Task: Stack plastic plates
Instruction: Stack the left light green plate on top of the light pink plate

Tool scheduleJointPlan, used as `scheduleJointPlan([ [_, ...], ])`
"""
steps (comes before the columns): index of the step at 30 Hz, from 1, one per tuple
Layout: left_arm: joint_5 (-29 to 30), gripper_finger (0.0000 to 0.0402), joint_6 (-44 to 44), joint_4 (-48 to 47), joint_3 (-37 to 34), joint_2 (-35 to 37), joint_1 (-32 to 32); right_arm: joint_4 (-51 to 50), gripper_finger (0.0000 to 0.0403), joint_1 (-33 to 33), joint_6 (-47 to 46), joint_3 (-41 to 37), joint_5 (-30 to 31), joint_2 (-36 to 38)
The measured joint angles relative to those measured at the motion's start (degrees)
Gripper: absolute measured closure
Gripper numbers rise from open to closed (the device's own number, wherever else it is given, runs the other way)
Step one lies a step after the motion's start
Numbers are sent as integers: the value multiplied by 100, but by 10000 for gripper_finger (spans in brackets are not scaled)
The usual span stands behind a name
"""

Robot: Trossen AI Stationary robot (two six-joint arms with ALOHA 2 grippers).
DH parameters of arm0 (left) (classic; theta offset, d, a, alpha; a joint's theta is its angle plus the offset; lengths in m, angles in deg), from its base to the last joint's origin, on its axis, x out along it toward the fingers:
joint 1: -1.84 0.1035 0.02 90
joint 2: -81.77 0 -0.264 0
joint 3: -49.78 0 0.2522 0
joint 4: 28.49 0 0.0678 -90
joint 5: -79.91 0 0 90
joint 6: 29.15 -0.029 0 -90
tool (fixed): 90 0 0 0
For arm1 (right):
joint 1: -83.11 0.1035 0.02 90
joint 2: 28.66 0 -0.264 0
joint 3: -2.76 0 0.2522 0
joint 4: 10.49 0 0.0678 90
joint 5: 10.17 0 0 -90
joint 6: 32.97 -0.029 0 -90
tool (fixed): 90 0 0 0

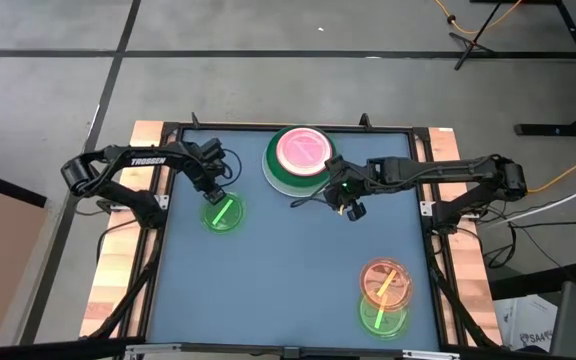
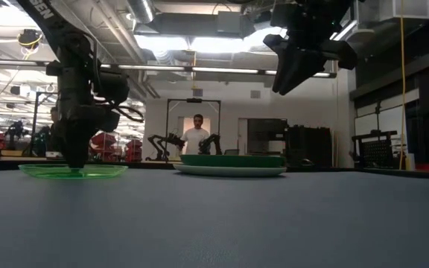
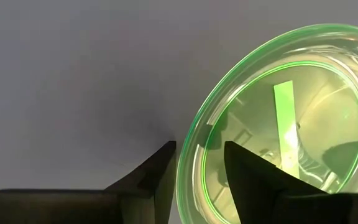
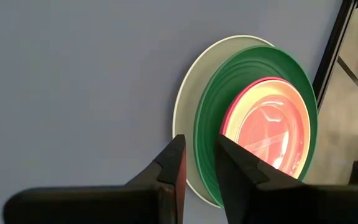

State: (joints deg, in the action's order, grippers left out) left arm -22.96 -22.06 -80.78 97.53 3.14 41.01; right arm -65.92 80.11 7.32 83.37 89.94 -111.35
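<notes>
Straddling the translucent green plate's rim, the left gripper stood spread; closing seemed next. The right gripper hovered, narrowly parted, empty.

A stack of plates sat at the surface's far middle. One small plate lay left of it. Two overlapping small plates lay near right.
</notes>
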Motion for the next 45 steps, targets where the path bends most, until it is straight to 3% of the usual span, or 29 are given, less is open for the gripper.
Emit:
scheduleJointPlan([
  [5,3,280,3,28,-5,2,-1,0,329,0,0,0,2,0],
  [18,160,357,33,43,-14,-4,-1,-1,329,0,0,0,23,-2],
  [29,58,397,47,76,-16,-11,-5,-76,329,7,0,0,20,-2],
  [35,71,400,47,67,-16,-11,-36,-359,329,201,1,0,170,2],
  [45,-485,401,204,99,-23,-15,-138,-1006,329,826,-280,0,487,316],
])
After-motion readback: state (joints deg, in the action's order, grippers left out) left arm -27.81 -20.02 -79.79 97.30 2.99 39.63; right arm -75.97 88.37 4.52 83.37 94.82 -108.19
